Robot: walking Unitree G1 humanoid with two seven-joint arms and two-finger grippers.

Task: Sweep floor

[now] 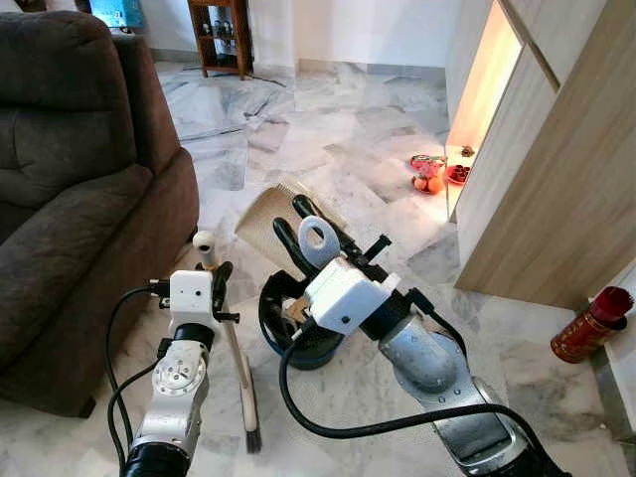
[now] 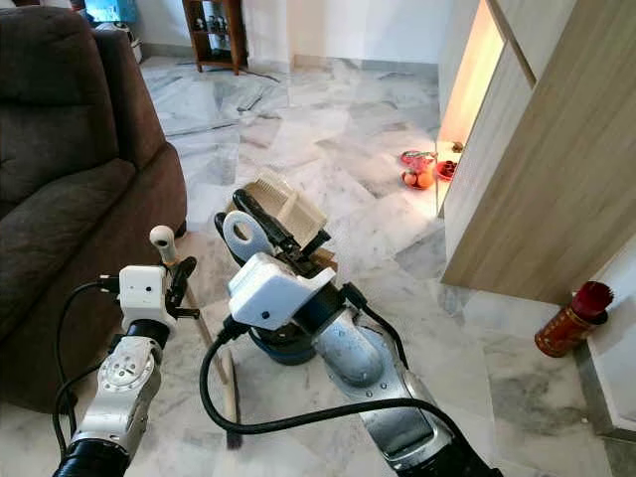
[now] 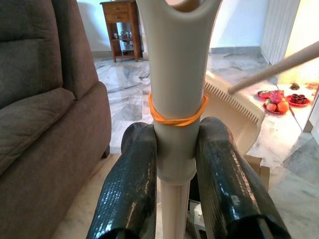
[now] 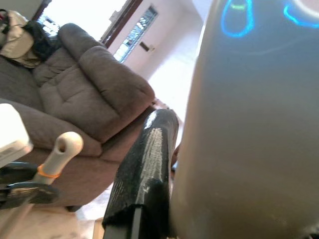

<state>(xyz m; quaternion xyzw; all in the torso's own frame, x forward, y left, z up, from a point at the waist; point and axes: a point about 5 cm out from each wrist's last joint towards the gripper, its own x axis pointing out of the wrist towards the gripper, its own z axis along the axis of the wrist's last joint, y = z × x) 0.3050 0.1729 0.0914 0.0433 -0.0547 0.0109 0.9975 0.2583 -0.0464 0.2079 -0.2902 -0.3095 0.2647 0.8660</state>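
My left gripper (image 1: 215, 282) is shut on the cream handle of a small broom (image 1: 237, 358), just below an orange rubber band (image 3: 178, 117). The broom slants down to dark bristles (image 1: 252, 437) on the marble floor. My right gripper (image 1: 310, 237) is shut on the pale grey dustpan handle (image 1: 320, 238), which has a hanging hole. The beige dustpan (image 1: 264, 215) with a comb edge tilts above the floor beyond it. One black finger (image 4: 144, 169) presses against that handle.
A brown sofa (image 1: 70, 179) stands close on the left. A wooden cabinet (image 1: 556, 169) runs along the right, with red plates of fruit (image 1: 429, 175) and a red can (image 1: 588, 326) on the floor. A black round object (image 1: 298, 343) sits under the right arm.
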